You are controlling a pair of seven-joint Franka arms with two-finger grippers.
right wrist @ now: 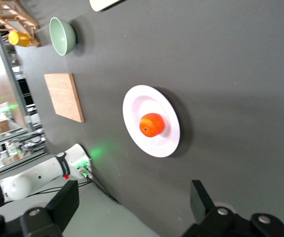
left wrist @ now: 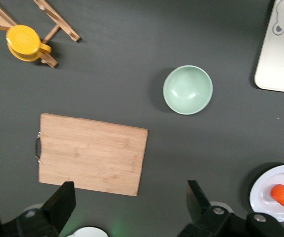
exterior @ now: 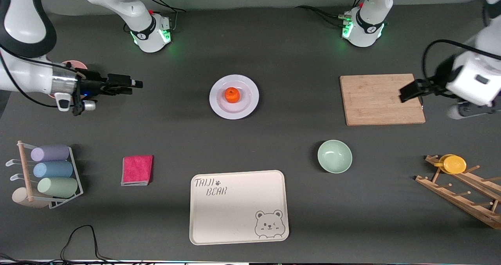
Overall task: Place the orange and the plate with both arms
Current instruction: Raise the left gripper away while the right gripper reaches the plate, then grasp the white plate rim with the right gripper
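Orange (exterior: 231, 95) sits on plate (exterior: 234, 96) already; left gripper (exterior: 410, 91) and right gripper (exterior: 129, 83), both wide, empty, the left backing away, the right heading for the plate.

— Middle of the surface (exterior: 297, 61)?
— Orange (exterior: 231, 95) in the plate (exterior: 250, 100), midway between the two arms' ends.
— Toward the left arm's end?
— Cutting board (exterior: 381, 99), level with the plate, well apart from it. Bowl (exterior: 334, 156) nearer the front camera than the board. Peg rack (exterior: 462, 192) at the surface's edge, cup (exterior: 454, 164) on it.
— Toward the right arm's end?
— Cloth (exterior: 137, 170), then wire rack (exterior: 47, 175) by the edge.
— Nearest the camera?
— Tray (exterior: 238, 206), between cloth and bowl.
— Hands?
— Left hand (exterior: 407, 91) over the board's outer end; right hand (exterior: 135, 84) over bare surface, between plate and edge.
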